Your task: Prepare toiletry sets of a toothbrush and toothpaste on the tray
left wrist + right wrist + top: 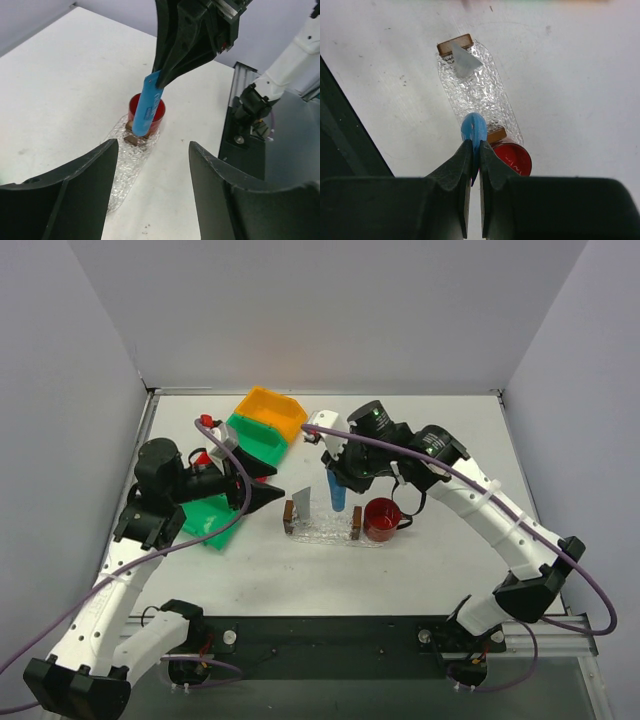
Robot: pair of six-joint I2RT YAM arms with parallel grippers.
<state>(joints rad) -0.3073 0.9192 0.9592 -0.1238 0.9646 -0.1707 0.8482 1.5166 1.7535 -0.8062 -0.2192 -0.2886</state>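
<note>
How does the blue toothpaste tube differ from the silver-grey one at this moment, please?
Colour: the blue tube is bright blue, the silver-grey tube pale grey.
Grip: the right gripper is shut on the blue tube; the silver-grey tube stands free.
Place: the silver-grey tube is at the tray's left end, the blue tube in the air above the tray.
Both are roughly on end.

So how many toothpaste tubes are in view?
2: a silver-grey tube at the tray's left end, a blue tube in the right hand above the tray. Bins may hide more.
</note>
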